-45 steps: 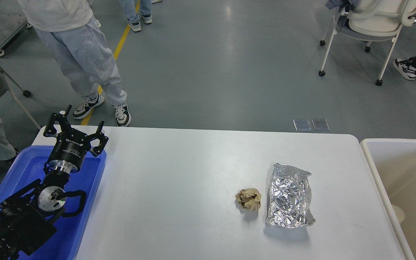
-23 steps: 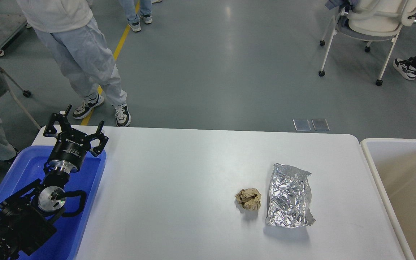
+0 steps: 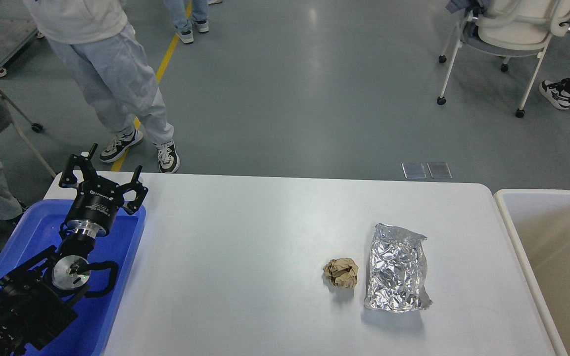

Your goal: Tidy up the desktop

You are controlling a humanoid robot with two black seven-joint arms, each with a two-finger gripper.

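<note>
Nothing on the desktop point(image 3: 245, 257) has shifted since the earlier frames, and the left arm keeps the same pose; only the bystanders at the left edge of the view have stirred slightly. That white tabletop fills the lower middle of the view, and two pieces of litter lie on it toward its right end, nearer the near edge than the far one: a crumpled brown paper ball point(image 3: 341, 272) and, just beside it on the right, a wrinkled silver foil bag point(image 3: 397, 268) — close together but seemingly not touching. On the left end sits a blue plastic tray point(image 3: 112, 296), and above its far part, by the table's far-left corner, hangs the left gripper point(image 3: 102, 174), fingers spread apart with nothing between them. Past the right end stands a beige bin with a white rim point(image 3: 511, 222). As I judge it, the tidying is unfinished: both pieces of litter are yet to be lifted off, and the rest of the surface looks bare apart from the tray. What the tray holds is largely hidden beneath the arm, the bin is cut off at the right edge so its contents are mostly out of sight, and the right gripper does not appear at all — its state cannot be told.
</note>
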